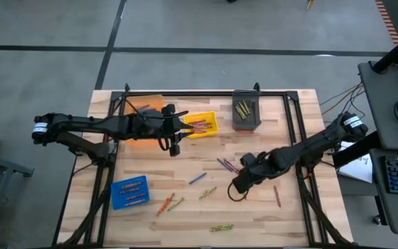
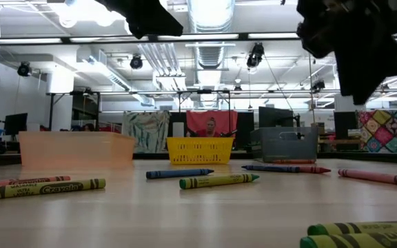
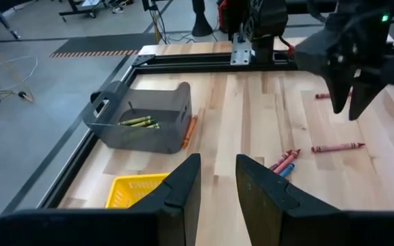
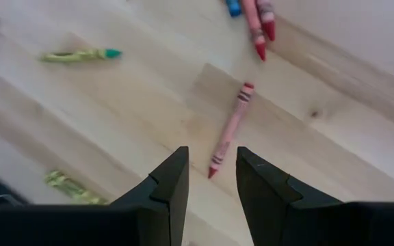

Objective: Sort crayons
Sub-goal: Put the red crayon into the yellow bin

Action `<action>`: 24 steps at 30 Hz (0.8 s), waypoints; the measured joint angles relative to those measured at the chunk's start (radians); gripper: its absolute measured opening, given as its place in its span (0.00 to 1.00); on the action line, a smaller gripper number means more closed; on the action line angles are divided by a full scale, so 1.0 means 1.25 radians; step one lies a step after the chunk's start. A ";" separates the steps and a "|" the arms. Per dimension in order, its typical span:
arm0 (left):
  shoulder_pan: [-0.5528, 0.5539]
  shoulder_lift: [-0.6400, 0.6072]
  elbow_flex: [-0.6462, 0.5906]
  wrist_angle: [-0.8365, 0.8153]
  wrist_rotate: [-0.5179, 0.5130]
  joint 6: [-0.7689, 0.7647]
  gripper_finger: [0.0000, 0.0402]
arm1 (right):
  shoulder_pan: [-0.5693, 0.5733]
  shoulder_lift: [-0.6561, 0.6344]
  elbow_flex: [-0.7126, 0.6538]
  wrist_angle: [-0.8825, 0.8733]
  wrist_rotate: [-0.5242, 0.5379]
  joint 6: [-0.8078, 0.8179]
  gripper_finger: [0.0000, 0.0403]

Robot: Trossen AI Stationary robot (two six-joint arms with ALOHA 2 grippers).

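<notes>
Right gripper (image 4: pixel 211 179) hovers mid-table, fingers parted, empty; red crayon (image 4: pixel 229 130) lies just ahead of tips, unheld. Left gripper (image 3: pixel 217 181) parted, empty, above table beside yellow bin (image 1: pixel 202 124). Loose crayons (image 1: pixel 200 178) scattered over table centre toward 6 o'clock. Grey bin (image 1: pixel 247 111) at 12 o'clock holds olive crayons; blue bin (image 1: pixel 129 191) at 8 o'clock holds red ones. Orange bin (image 1: pixel 144 104) at 10 o'clock.

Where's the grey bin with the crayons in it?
From above, the grey bin sits at the table's far edge, right of centre, beside the yellow bin. Olive-yellow crayons lie inside it, and the right pincer hovers nearer the front.
</notes>
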 joint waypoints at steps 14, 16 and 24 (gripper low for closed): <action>0.000 -0.001 0.000 -0.007 0.002 0.009 0.19 | 0.005 0.168 0.005 -0.004 -0.005 0.008 0.27; 0.000 -0.001 0.000 -0.007 0.002 0.016 0.19 | 0.005 0.183 0.005 -0.002 -0.006 0.008 0.27; 0.000 -0.001 0.000 -0.007 0.002 0.016 0.19 | 0.004 0.226 0.006 0.016 -0.009 -0.006 0.27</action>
